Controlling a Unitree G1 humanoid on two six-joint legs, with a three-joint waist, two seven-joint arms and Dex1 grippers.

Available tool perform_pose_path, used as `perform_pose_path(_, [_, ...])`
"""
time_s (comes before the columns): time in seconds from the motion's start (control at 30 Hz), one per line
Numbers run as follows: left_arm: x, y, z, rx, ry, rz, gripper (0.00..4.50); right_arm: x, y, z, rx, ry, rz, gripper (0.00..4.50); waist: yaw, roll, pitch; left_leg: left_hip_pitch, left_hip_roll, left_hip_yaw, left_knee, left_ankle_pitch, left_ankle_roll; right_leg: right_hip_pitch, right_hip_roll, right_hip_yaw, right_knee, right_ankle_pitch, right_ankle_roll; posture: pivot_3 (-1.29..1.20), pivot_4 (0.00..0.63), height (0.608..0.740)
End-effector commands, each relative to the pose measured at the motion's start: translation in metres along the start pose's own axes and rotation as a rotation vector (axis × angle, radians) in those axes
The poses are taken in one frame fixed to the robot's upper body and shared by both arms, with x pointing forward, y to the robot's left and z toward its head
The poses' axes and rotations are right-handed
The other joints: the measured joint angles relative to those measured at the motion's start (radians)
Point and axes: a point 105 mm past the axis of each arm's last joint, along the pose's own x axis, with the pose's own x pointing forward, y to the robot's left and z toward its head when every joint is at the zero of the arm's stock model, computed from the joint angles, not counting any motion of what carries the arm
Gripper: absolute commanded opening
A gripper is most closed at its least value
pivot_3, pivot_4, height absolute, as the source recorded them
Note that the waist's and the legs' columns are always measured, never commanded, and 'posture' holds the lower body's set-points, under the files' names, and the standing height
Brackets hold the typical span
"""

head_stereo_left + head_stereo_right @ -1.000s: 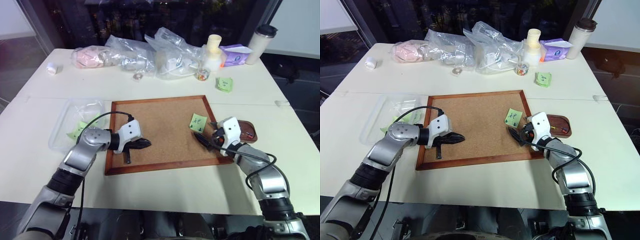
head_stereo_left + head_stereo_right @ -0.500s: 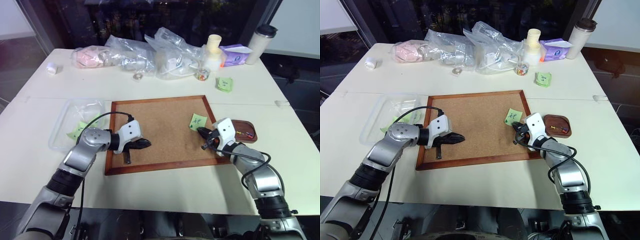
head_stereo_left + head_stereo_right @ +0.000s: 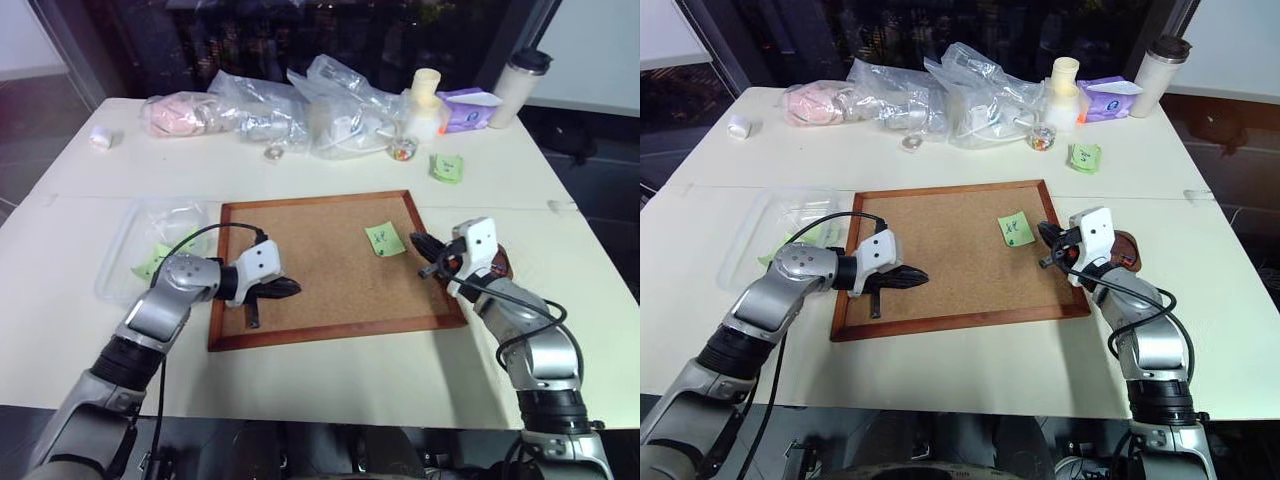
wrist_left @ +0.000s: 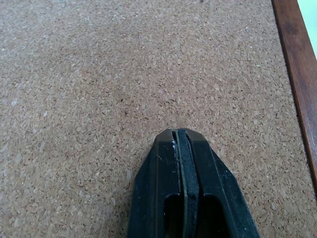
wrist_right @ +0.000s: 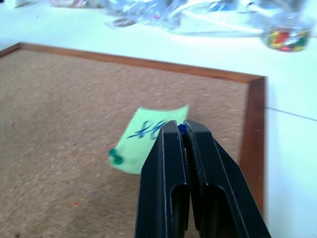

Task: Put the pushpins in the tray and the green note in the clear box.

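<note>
My right gripper (image 5: 181, 130) has closed its fingers on a small blue pushpin (image 5: 182, 129) and lifted clear of the corkboard (image 3: 320, 270). A second ago they stood apart by the green note (image 3: 384, 239). The note has shifted slightly and lies on the cork with a green pin (image 5: 115, 158) still at one corner, so I judge one pin is out and one remains. The tray (image 3: 499, 264) sits just behind my right hand, the clear box (image 3: 135, 245) on the bench at the board's other side. My left gripper (image 3: 290, 289) hasn't moved, fingers together and empty over bare cork.

green note (image 5: 148, 141) scribbles, nothing legible
</note>
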Motion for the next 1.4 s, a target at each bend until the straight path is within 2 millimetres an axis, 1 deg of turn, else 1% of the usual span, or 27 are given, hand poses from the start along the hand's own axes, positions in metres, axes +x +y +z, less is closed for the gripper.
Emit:
perform_pose_path(0.03, [0.006, -0.012, -0.02, -0.038, 0.076, -0.045, 0.0, -0.005, -0.008, 0.023, 0.001, -0.074, -0.029, 0.02, 0.001, 0.0, 0.0, 0.0, 0.0, 0.0, 0.0, 0.0, 0.0, 0.0, 0.0, 0.0, 0.0, 0.0, 0.0, 0.0, 0.15, 0.737])
perform_pose_path(0.07, [0.006, -0.011, -0.02, -0.038, 0.075, -0.043, 0.0, -0.007, -0.013, 0.025, 0.017, -0.085, -0.057, 0.02, 0.001, 0.0, 0.0, 0.0, 0.0, 0.0, 0.0, 0.0, 0.0, 0.0, 0.0, 0.0, 0.0, 0.0, 0.0, 0.0, 0.15, 0.737])
perform_pose_path(0.13, [0.006, -0.011, -0.019, -0.036, 0.072, -0.039, 0.0, -0.013, -0.035, 0.025, 0.027, -0.087, -0.161, 0.02, 0.001, 0.0, 0.0, 0.0, 0.0, 0.0, 0.0, 0.0, 0.0, 0.0, 0.0, 0.0, 0.0, 0.0, 0.0, 0.0, 0.15, 0.737])
perform_pose_path(0.17, [0.007, -0.011, -0.019, -0.035, 0.071, -0.036, 0.0, -0.017, -0.046, 0.021, 0.011, -0.064, -0.22, 0.02, 0.001, 0.0, 0.0, 0.0, 0.0, 0.0, 0.0, 0.0, 0.0, 0.0, 0.0, 0.0, 0.0, 0.0, 0.0, 0.0, 0.15, 0.737])
perform_pose_path(0.27, [0.007, -0.01, -0.019, -0.033, 0.068, -0.032, 0.0, -0.029, -0.072, 0.005, -0.027, 0.021, -0.34, 0.02, 0.001, 0.0, 0.0, 0.0, 0.0, 0.0, 0.0, 0.0, 0.0, 0.0, 0.0, 0.0, 0.0, 0.0, 0.0, 0.0, 0.15, 0.737])
perform_pose_path(0.33, [0.007, -0.01, -0.019, -0.032, 0.068, -0.031, 0.0, -0.036, -0.079, -0.001, -0.033, 0.051, -0.369, 0.02, 0.001, 0.0, 0.0, 0.0, 0.0, 0.0, 0.0, 0.0, 0.0, 0.0, 0.0, 0.0, 0.0, 0.0, 0.0, 0.0, 0.15, 0.737])
perform_pose_path(0.5, [0.008, -0.009, -0.018, -0.026, 0.068, -0.031, 0.0, -0.049, -0.087, -0.017, -0.021, 0.106, -0.404, 0.02, 0.001, 0.001, -0.001, 0.0, 0.0, 0.001, 0.0, 0.0, 0.0, 0.0, 0.0, 0.0, 0.0, 0.0, 0.0, 0.0, 0.15, 0.737])
perform_pose_path(0.6, [0.008, -0.008, -0.018, -0.023, 0.067, -0.032, 0.0, -0.054, -0.091, -0.024, -0.014, 0.125, -0.431, 0.96, 0.001, 0.001, -0.001, 0.0, 0.0, 0.001, 0.0, 0.0, 0.0, 0.0, 0.0, 0.0, 0.0, 0.0, 0.0, 0.0, 0.15, 0.737])
perform_pose_path(0.83, [0.009, -0.008, -0.018, -0.019, 0.066, -0.034, 0.0, -0.057, -0.092, -0.023, -0.009, 0.112, -0.448, 4.39, 0.001, 0.001, -0.001, 0.0, 0.0, 0.001, 0.0, 0.0, 0.0, 0.0, 0.0, 0.0, 0.0, 0.0, 0.0, 0.0, 0.15, 0.737])
perform_pose_path(0.87, [0.009, -0.008, -0.018, -0.019, 0.065, -0.034, 0.0, -0.057, -0.092, -0.022, -0.009, 0.109, -0.449, 4.46, 0.001, 0.001, -0.001, 0.0, 0.0, 0.0, 0.0, 0.0, 0.0, 0.0, 0.0, 0.0, 0.0, 0.0, 0.0, 0.0, 0.15, 0.737])
perform_pose_path(1.07, [0.01, -0.007, -0.017, -0.02, 0.062, -0.033, 0.0, -0.057, -0.094, -0.013, 0.003, 0.061, -0.458, 4.46, 0.002, 0.001, -0.001, 0.0, 0.0, 0.001, 0.0, 0.0, 0.0, 0.0, 0.0, 0.0, 0.0, 0.0, 0.0, 0.0, 0.15, 0.737])
perform_pose_path(1.17, [0.01, -0.008, -0.018, -0.021, 0.062, -0.034, 0.0, -0.053, -0.09, 0.005, 0.003, -0.012, -0.435, 4.46, 0.001, 0.001, -0.001, 0.0, 0.0, 0.001, 0.0, 0.0, 0.0, 0.0, 0.0, 0.0, 0.0, 0.0, 0.0, 0.0, 0.15, 0.737])
perform_pose_path(1.2, [0.01, -0.008, -0.018, -0.021, 0.062, -0.034, 0.0, -0.047, -0.08, 0.014, -0.003, -0.04, -0.379, 4.46, 0.002, 0.001, -0.001, 0.0, 0.0, 0.0, 0.0, 0.0, 0.0, 0.0, 0.0, 0.0, 0.0, 0.0, 0.0, 0.0, 0.15, 0.737])
perform_pose_path(1.27, [0.01, -0.008, -0.018, -0.02, 0.064, -0.035, 0.0, -0.029, -0.047, 0.025, -0.013, -0.057, -0.209, 4.46, 0.001, 0.002, -0.001, 0.0, 0.0, 0.0, 0.0, 0.0, 0.0, 0.0, 0.0, 0.0, 0.0, 0.0, 0.0, 0.0, 0.15, 0.737])
perform_pose_path(1.3, [0.01, -0.008, -0.018, -0.02, 0.064, -0.035, 0.0, -0.025, -0.038, 0.026, -0.016, -0.054, -0.162, 4.46, 0.001, 0.002, -0.001, 0.0, 0.0, 0.0, 0.0, 0.0, 0.0, 0.0, 0.0, 0.0, 0.0, 0.0, 0.0, 0.0, 0.15, 0.737])
perform_pose_path(1.37, [0.01, -0.007, -0.018, -0.018, 0.064, -0.035, 0.0, -0.01, -0.01, 0.024, -0.022, -0.04, -0.041, 4.46, 0.001, 0.002, -0.001, 0.001, 0.0, 0.0, 0.0, 0.0, 0.0, 0.001, 0.0, 0.0, 0.0, 0.0, 0.0, 0.0, 0.15, 0.737])
perform_pose_path(1.4, [0.01, -0.007, -0.018, -0.017, 0.064, -0.035, 0.0, -0.006, -0.002, 0.023, -0.023, -0.036, -0.008, 4.46, 0.002, 0.002, -0.001, 0.001, 0.0, 0.0, 0.0, 0.0, 0.0, 0.001, 0.0, 0.0, 0.0, 0.0, 0.0, 0.0, 0.15, 0.737])
